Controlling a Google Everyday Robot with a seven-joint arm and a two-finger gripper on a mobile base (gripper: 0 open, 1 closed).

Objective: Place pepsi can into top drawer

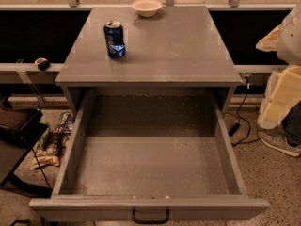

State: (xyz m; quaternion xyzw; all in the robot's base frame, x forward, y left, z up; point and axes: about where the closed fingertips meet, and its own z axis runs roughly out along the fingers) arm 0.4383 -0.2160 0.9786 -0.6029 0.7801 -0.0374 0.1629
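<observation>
The top drawer [150,173] stands pulled out toward me, its black handle [150,216] on the front panel. Behind it, on the grey counter [178,55], the pepsi can [114,39] stands upright near the left edge, well apart from the cream bowl [146,7] at the back. My pincer is at the right edge of the view, open and holding nothing.

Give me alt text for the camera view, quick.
A blue pepsi can stands upright on the grey cabinet top, left of centre, above the top drawer, which is pulled open with no can inside. A cream bowl sits at the top's far edge; the gripper is in view at the right edge.
</observation>
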